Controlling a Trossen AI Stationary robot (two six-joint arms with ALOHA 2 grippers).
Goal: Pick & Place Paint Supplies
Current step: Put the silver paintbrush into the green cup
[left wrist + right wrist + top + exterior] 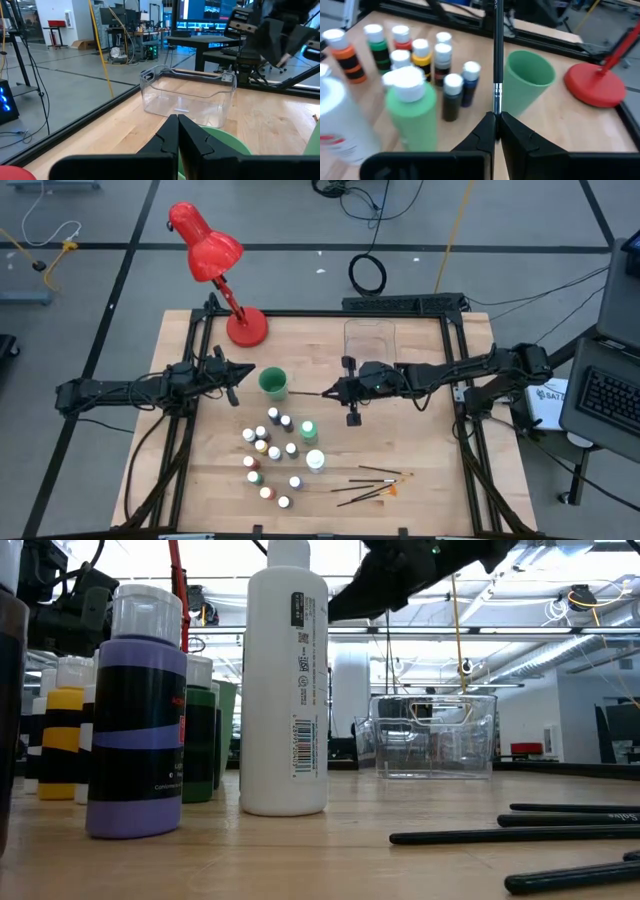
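Pale wooden table (420, 480) (matt), clear glossy plastic bin (187, 95).

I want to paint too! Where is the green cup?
In the high view the green cup stands mid-table, between the red lamp and the little paint bottles.

- The paint bottles (272, 452) crowd the bench (420, 465) middle, packed too close for jaws to pass between.
- The paintbrushes (375, 485) lie beside them, with bare wood all around.
- The green cup (273, 383), red lamp (228, 285) base and clear bin (369, 340) block the far side.
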